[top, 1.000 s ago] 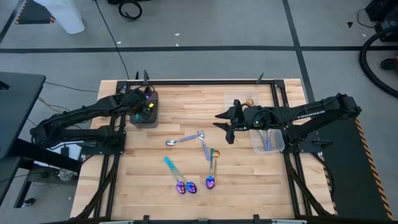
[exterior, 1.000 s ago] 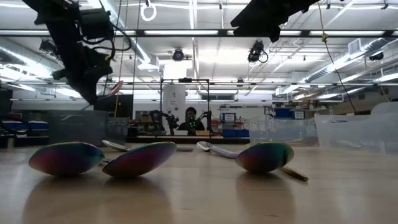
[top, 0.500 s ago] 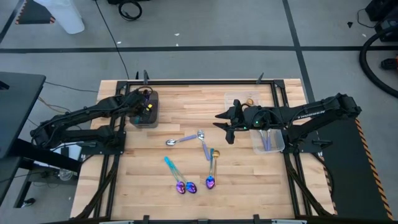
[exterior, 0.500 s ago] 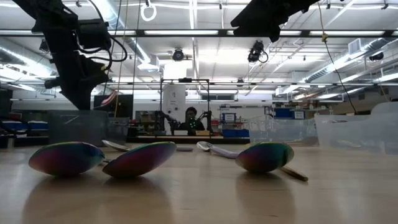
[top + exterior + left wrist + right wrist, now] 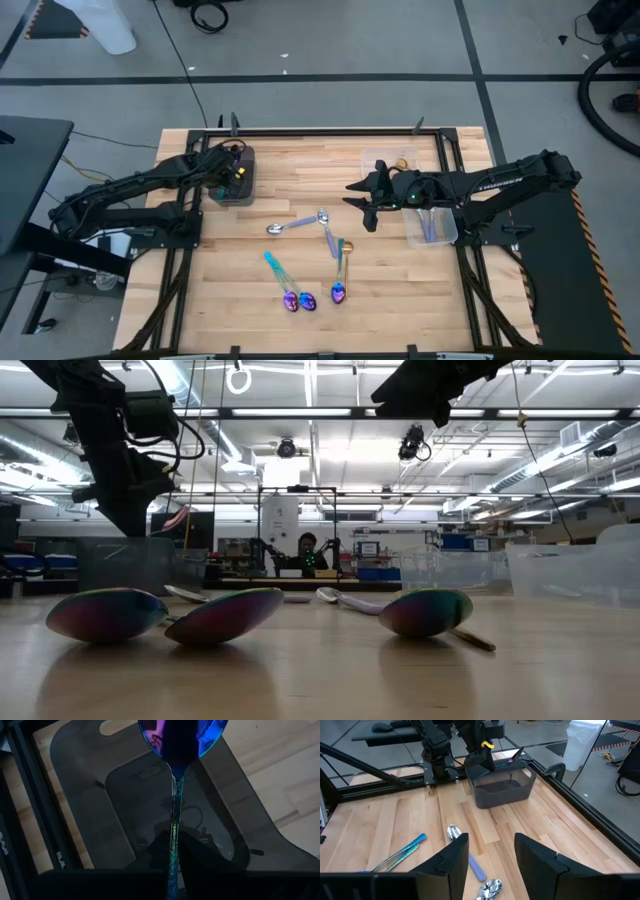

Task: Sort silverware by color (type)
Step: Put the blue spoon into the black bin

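On the pale wooden counter (image 5: 300, 180) nothing has shifted since a moment ago. My left claw (image 5: 232, 170) has dropped slightly over the dark grey rectangular tray (image 5: 232, 187), pinching an iridescent purple-blue spoon (image 5: 176, 750) by its handle. My right claw (image 5: 366, 200) still hovers spread and empty beside the scattered loose spoons (image 5: 310, 260)

A lab — strip lights (image 5: 310, 412), stacked bins (image 5: 565, 570), framed workbench (image 5: 300, 160).

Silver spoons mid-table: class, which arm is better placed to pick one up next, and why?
Probably the right: its claw is open, empty and near the silver spoons. The left claw holds a purple spoon over the grey tray.
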